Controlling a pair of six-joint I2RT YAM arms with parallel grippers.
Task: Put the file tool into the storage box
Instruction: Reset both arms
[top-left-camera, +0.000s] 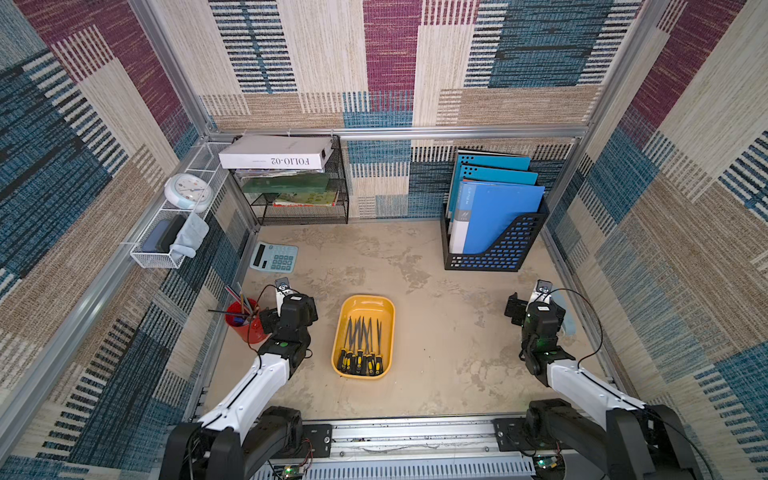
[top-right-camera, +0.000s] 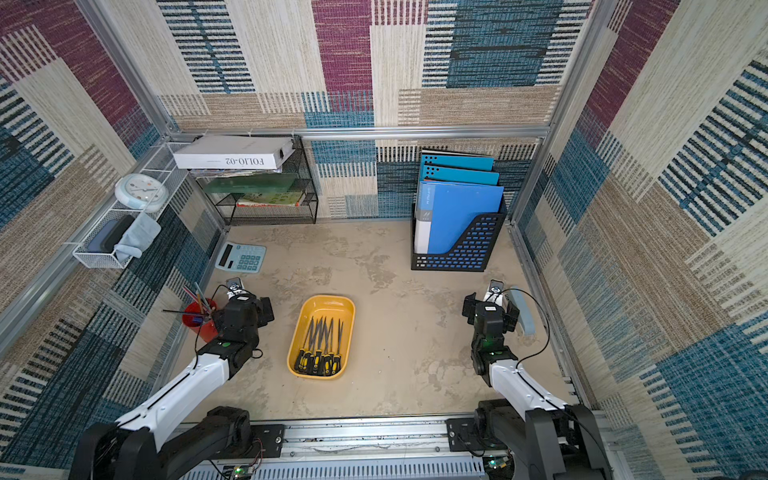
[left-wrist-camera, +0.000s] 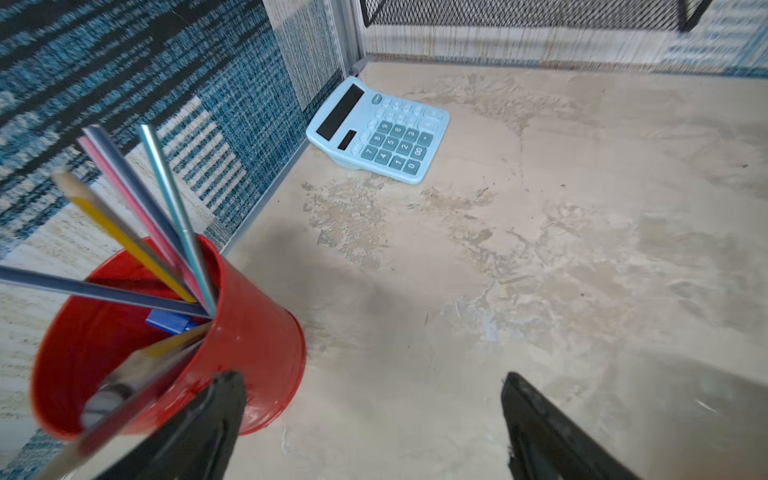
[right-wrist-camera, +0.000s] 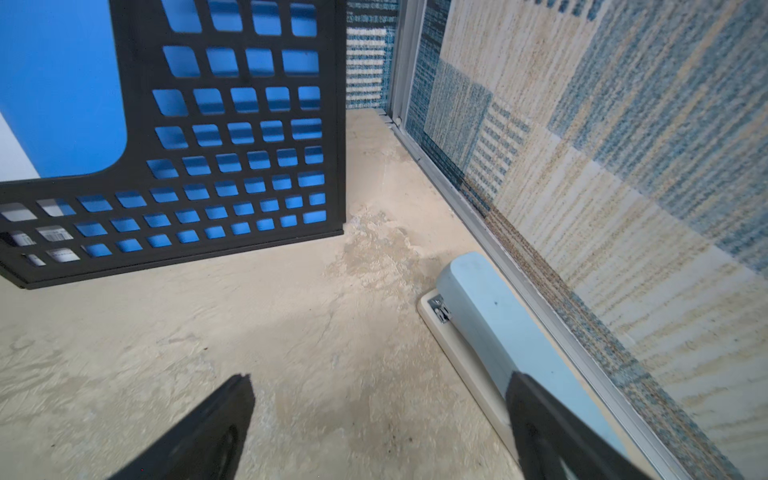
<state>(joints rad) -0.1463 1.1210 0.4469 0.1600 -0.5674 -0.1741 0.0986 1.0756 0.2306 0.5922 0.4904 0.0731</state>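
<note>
The yellow storage box (top-left-camera: 366, 302) lies in the middle of the floor in both top views, its bare far end (top-right-camera: 328, 305) showing. Several file tools (top-left-camera: 360, 347) with black-and-yellow handles lie side by side inside it (top-right-camera: 318, 349), handles toward the robot. My left gripper (top-left-camera: 291, 311) hovers to the left of the box beside a red cup, open and empty (left-wrist-camera: 370, 378). On the box's far right my right gripper (top-left-camera: 536, 309) hangs near the right wall, open and empty (right-wrist-camera: 378, 378). Neither wrist view shows the box.
A red pencil cup (left-wrist-camera: 232, 332) stands right by one left fingertip. A blue calculator (left-wrist-camera: 378, 133) lies at the left wall. The black holder of blue folders (right-wrist-camera: 187, 166) and a pale blue stapler (right-wrist-camera: 490, 316) flank my right gripper. A black mesh rack (top-left-camera: 299, 199) stands at the back.
</note>
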